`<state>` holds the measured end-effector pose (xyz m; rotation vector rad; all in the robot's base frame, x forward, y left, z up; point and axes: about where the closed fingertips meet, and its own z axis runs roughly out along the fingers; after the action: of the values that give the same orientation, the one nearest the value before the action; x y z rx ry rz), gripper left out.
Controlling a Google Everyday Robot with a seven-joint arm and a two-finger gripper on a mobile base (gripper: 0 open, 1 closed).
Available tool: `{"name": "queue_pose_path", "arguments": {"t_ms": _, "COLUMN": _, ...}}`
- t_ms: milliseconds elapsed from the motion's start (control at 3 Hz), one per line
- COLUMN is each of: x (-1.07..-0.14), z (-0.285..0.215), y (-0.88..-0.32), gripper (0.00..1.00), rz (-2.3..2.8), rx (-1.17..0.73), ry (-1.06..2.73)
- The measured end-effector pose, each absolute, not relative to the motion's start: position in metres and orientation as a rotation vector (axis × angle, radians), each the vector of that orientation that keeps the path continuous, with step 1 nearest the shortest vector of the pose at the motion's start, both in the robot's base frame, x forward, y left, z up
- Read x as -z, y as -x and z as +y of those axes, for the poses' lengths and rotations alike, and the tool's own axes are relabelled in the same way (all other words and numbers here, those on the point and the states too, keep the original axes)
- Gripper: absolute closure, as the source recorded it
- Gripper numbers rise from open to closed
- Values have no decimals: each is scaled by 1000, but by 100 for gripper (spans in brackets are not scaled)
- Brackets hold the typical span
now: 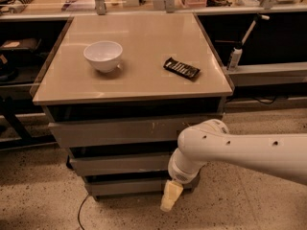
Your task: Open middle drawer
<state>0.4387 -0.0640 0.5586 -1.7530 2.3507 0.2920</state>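
**Arm is moving low at the right end of the drawer stack**

So the cabinet is a square unit with a tan, smooth counter [144, 83] on top and three grey fronts stacked below it. The middle drawer [120, 165] is the wide, shallow, plain grey panel with no handle. It sits between the taller grey front with white scratch marks [110, 131] above it and the narrowest grey front [127, 187] at the bottom. All three look pushed in, with dark gaps between them.

The bulky white robot arm [240, 150] comes in from the right. Its rounded wrist covers the right end of the middle drawer's panel. The cream-coloured gripper [171, 196] hangs from that wrist and points down toward the speckled floor [240, 210]. It's lower than the middle drawer, just at the right end of the narrowest front. From this angle it reads as one pale lump, but it's spread open, and I honestly can't tell whether it's touching the cabinet at all.

Up on the counter there's a round white ceramic bowl [103, 55] at the left. A flat black rectangular packet with pale stripes [182, 68] lies well apart from it on the right. A thin black cable [79, 209] trails on the floor near the cabinet's left corner.
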Motion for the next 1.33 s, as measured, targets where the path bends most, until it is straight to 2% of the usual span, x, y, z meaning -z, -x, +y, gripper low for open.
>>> {"name": "queue_pose_path", "arguments": {"t_ms": 1333, "x": -488, "z": -72, "y": -510, "gripper": 0, "rz": 2385, "rx": -193, "ry": 1681}}
